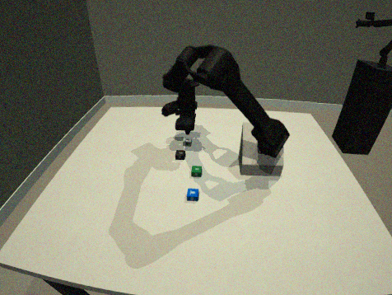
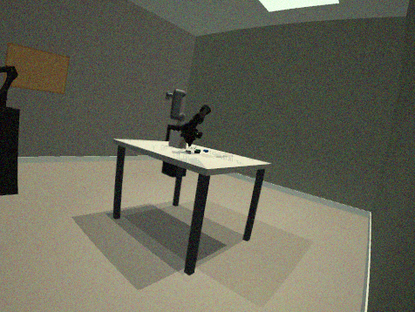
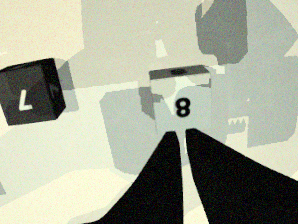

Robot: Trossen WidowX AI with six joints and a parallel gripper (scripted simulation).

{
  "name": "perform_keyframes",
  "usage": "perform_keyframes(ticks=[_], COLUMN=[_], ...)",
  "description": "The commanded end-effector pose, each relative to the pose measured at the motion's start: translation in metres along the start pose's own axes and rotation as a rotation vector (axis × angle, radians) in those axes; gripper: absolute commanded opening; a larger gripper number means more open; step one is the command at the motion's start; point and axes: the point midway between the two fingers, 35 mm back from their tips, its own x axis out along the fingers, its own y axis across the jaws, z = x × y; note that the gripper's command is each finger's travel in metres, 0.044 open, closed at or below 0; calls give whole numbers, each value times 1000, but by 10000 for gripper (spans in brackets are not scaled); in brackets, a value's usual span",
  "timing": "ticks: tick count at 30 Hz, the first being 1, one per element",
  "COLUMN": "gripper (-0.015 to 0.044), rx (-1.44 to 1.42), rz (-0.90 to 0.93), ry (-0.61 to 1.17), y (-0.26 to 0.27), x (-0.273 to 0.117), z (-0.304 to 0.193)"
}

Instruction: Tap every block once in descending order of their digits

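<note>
A white block (image 1: 187, 142) (image 3: 167, 102) shows the digit 8 in the wrist view. My gripper (image 1: 187, 133) (image 3: 180, 139) is shut with nothing between its tips. It points down just above the white block, the tips overlapping the block's near edge in the wrist view. A black block (image 1: 180, 155) (image 3: 37, 100) beside it shows a 7. A green block (image 1: 197, 170) and a blue block (image 1: 193, 194) (image 2: 206, 151) lie nearer the top camera; their digits are too small to read there.
The arm's grey base block (image 1: 251, 168) stands right of the blocks on the white table (image 1: 309, 231) (image 2: 244, 165). Shadows of the arm fall across the table top. A dark pedestal (image 1: 362, 111) with another arm stands beyond the table.
</note>
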Motion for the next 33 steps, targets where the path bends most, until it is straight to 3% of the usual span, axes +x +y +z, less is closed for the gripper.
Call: perform_keyframes(ticks=[1,28,33], gripper=[20,20,20], rx=[11,11,11], rz=[10,11,10], ry=[5,5,6], y=[1,2,1], x=[10,35,5], z=[-3,-3,-3])
